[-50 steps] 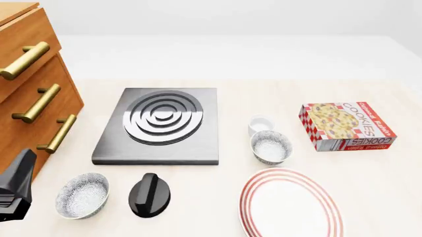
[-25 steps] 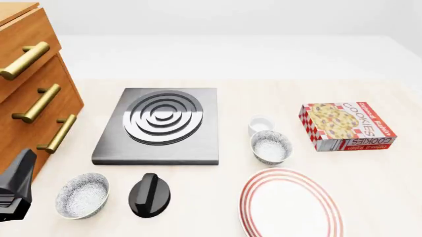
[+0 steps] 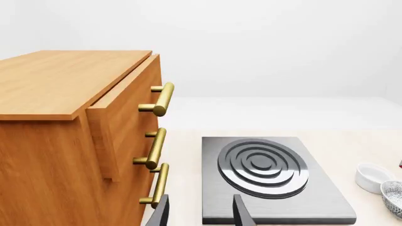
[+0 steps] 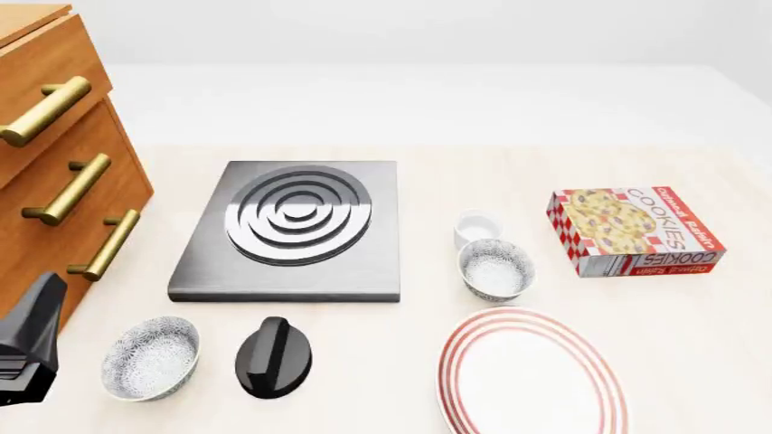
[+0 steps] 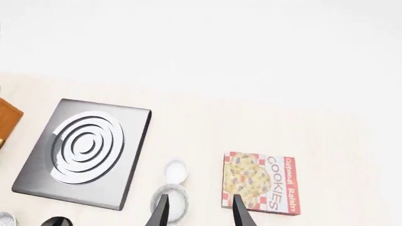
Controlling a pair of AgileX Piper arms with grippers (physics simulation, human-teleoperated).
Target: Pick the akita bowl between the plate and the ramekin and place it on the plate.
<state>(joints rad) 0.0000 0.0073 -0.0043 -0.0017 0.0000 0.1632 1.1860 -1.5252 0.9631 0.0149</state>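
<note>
**Insp:** Report, near to far.

**Op:** Nearest my side, front view: the plate (image 4: 532, 375) at the near edge, right of centre, nothing on it. Left of it the black knob (image 4: 273, 356), then the second bowl (image 4: 150, 357) near the left corner. Part of the left arm (image 4: 27, 348) shows at the left edge; I can't see its gripper there.

**Insp:** Task item?

**Op:** The akita bowl (image 4: 494, 268) sits upright on the table, just beyond the plate's far rim. The ramekin (image 4: 475, 227) is right behind it, touching or nearly so; can't tell which. So the bowl is between plate and ramekin, not yet picked.

**Insp:** Further out?

**Op:** Cookie box (image 4: 635, 231) lies flat to the right of the bowl, apart from it. Stove plate (image 4: 293, 228) mid-table, left of the ramekin. Drawer cabinet (image 4: 54, 158) on the far left w/ brass handles.

**Insp:** Fingers?

**Op:** Left gripper (image 3: 199, 214): fingers parted, nothing between them, pointing over the stove plate's near edge. Right gripper (image 5: 197, 210): fingers likewise spread and empty, high above the akita bowl and the cookie box.
</note>
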